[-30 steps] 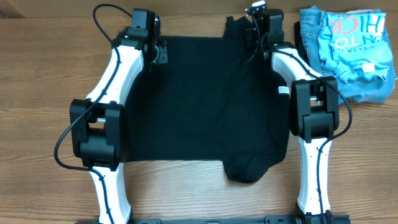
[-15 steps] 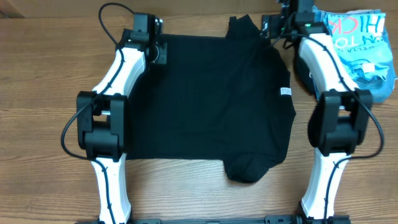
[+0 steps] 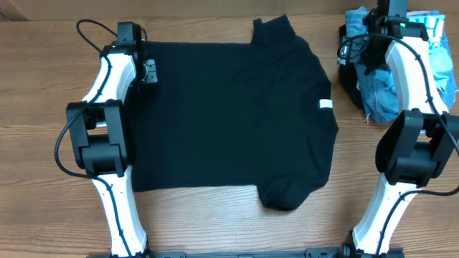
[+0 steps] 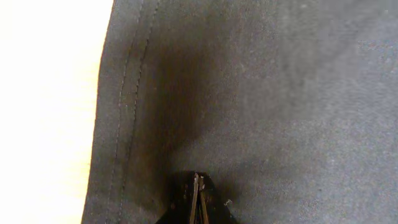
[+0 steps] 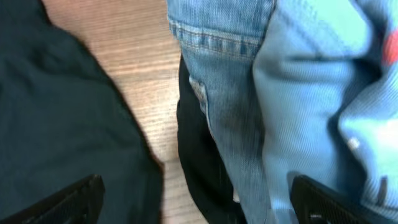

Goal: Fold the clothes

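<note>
T-shirt (image 3: 229,115) of soft black fabric, flat, stitched hem (image 4: 124,93), wood-grain table (image 3: 43,86)

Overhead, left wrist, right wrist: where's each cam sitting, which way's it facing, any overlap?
Overhead: fixed above the table, looking straight down on the spread black T-shirt and the jeans pile; both arms show.
Left wrist: on the left arm, looking down past the left gripper, shut on the black T-shirt near its stitched hem.
Right wrist: on the right arm, looking down between the open right gripper fingers at jeans and light blue shirt.
Shared: overhead and right wrist both catch T-shirt, jeans and light blue shirt.
</note>
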{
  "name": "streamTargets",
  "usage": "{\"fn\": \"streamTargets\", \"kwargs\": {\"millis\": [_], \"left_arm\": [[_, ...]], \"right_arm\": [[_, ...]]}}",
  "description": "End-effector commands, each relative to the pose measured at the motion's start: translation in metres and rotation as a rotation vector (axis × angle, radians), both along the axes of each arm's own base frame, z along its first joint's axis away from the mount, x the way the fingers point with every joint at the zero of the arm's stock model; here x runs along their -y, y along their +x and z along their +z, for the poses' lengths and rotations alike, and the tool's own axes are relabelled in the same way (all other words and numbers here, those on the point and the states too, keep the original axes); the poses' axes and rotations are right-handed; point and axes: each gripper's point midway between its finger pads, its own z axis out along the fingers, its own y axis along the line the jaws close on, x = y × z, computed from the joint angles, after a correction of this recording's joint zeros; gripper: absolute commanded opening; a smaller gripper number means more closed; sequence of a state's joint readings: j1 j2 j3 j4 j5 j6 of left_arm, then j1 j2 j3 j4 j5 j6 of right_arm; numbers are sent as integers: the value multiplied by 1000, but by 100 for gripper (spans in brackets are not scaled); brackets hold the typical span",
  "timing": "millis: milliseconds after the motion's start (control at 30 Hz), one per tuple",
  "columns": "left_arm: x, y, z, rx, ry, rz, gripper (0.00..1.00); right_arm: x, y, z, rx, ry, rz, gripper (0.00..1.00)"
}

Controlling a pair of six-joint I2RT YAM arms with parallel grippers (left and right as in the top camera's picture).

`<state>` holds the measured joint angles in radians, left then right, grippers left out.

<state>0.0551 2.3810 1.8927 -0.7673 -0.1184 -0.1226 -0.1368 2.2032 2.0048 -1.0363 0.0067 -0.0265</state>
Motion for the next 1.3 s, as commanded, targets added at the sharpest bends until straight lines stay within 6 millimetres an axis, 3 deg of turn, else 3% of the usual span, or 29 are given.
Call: {"fn": "streamTargets", "kwargs": {"millis": [0,67,133,200,233,267,333,367,433,500,633,667,700,800,833,900,967,1000,1033,1100,1167,1267], "left_arm": [[-39,-59,-60,-221,50,161,4],[-44,-61,-54,-220,40,178,4],[-34,-39,-21,-121,-25,162,4],[-23,-13,38,27,-57,135,4],[-15,-1,88,137,-63,114,4],[-8,2,124,210,-62,98,4],[14,-7,194,332,-64,53,4],[25,-14,216,363,-68,32,4],[41,-25,240,391,-74,-1,4],[68,-43,261,402,-85,-57,5],[98,-58,255,351,-95,-118,9],[100,-57,254,351,-95,-122,12],[100,-55,254,355,-95,-122,13],[100,-51,249,352,-95,-123,13],[100,-50,247,349,-94,-123,13],[101,-42,243,360,-94,-124,14],[103,-36,239,366,-104,-125,15],[112,-31,231,358,-144,-146,15],[112,-30,226,349,-144,-146,15],[113,-29,215,321,-145,-146,14],[117,-28,201,285,-165,-155,14],[117,-31,194,257,-166,-155,14]], "right_arm": [[2,-8,19,5,-3,-2,100],[1,-12,18,-11,-3,0,100],[1,-12,21,-3,-2,1,100],[0,-15,36,17,-3,-2,100],[0,-19,50,36,-6,-3,100],[-1,-25,64,51,-6,-7,100],[-12,-50,101,73,79,-94,100],[-18,-60,110,67,114,-109,100],[-23,-81,119,32,150,-162,100],[-33,-120,121,-88,181,-227,100],[-58,-171,107,-313,209,-334,100],[-80,-184,99,-367,259,-310,100],[-88,-190,95,-393,267,-296,100],[-94,-226,76,-484,218,-367,100],[-93,-237,80,-471,221,-403,100],[-91,-275,107,-342,265,-519,100],[-89,-295,118,-233,306,-573,100],[-91,-319,114,-142,378,-650,79],[-92,-328,106,-146,395,-670,75],[-108,-346,63,-246,463,-685,75],[-112,-350,13,-327,460,-695,75],[-114,-348,-37,-376,443,-660,73]]}}
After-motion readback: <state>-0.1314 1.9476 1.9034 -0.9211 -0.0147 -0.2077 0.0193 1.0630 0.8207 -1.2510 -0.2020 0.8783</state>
